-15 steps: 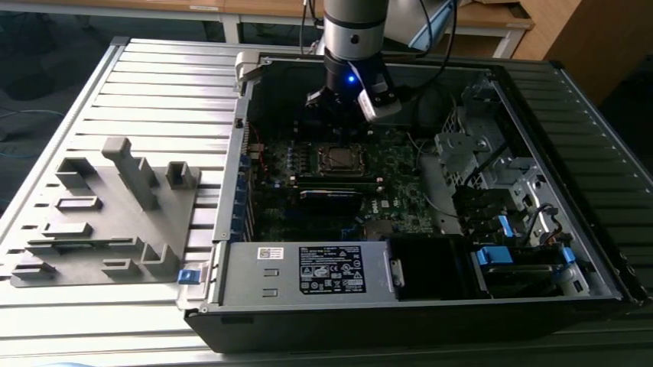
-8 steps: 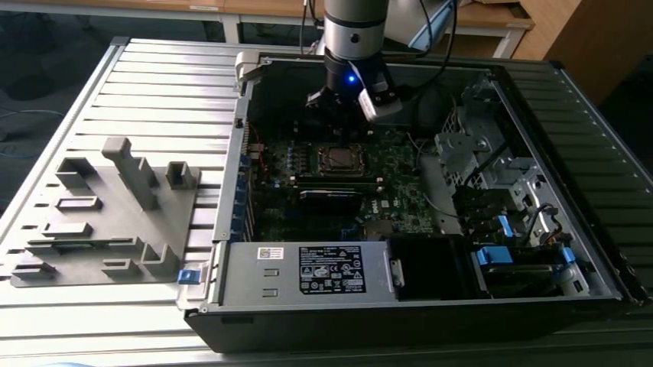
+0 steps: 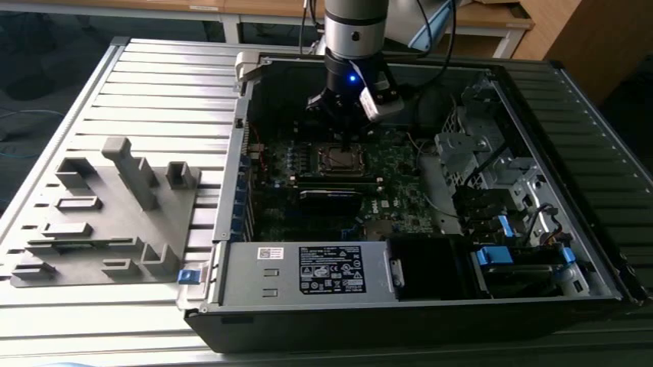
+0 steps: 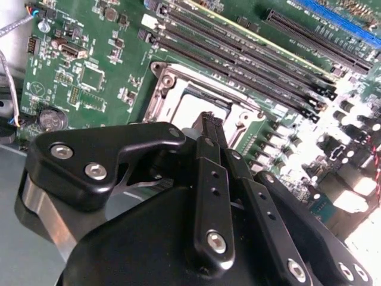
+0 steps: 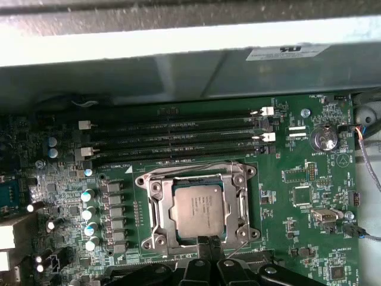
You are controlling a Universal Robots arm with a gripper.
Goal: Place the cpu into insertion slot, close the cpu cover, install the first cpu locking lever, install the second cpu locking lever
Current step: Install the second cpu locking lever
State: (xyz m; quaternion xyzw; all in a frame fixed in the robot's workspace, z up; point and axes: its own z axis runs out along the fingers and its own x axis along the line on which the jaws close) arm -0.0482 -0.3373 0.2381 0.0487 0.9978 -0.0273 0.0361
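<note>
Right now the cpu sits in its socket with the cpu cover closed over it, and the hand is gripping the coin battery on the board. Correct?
One thing is off: the hand is at the edge of the cpu cover, away from the coin battery, as the first wrist view shows. The cpu does sit in its socket under the closed cover.

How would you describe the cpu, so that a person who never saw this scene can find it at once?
Look into the open computer case, at the green motherboard on its floor. Beside the long black memory slots sits a square socket, and the cpu lies inside the silvery cpu cover, just ahead of the gripper. It is the board's only dull silver-grey square; the other chips are black.
</note>
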